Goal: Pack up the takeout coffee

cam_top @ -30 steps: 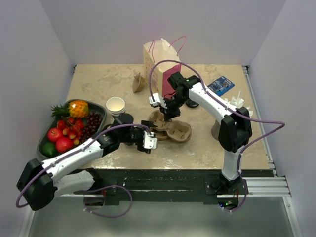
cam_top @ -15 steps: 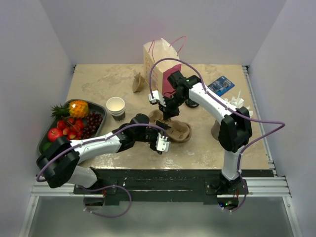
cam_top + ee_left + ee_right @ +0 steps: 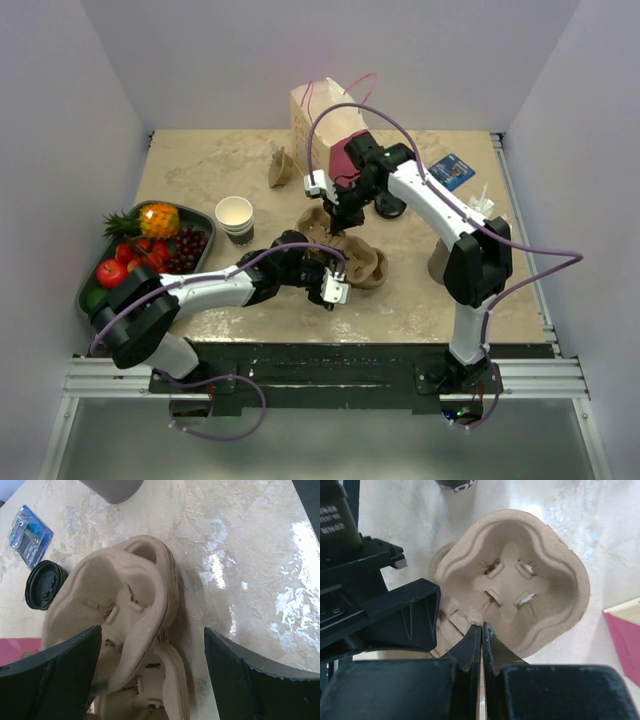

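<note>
A black lid (image 3: 45, 585) lies right of the pink-sided paper bag (image 3: 322, 120); the stacked cups' dark wall shows at the top edge of the right wrist view (image 3: 457, 484). A stack of brown pulp cup carriers (image 3: 362, 264) lies mid-table. My right gripper (image 3: 343, 222) (image 3: 481, 626) is shut on a centre tab of the top carrier (image 3: 520, 580), which is tilted up off the stack (image 3: 125, 595). My left gripper (image 3: 335, 286) (image 3: 152, 645) stands open, its fingers on either side of the stack's near edge.
Stacked lidless cups (image 3: 235, 215) and a dark tray of fruit (image 3: 92, 290) are at the left. A blue packet (image 3: 447, 172), white cutlery (image 3: 476, 205) and a grey object (image 3: 436, 263) lie at the right. A brown paper piece (image 3: 278, 165) lies at the back.
My left arm has swung right and brought its open gripper up to the carrier stack. My right gripper has moved slightly back with the top carrier.
</note>
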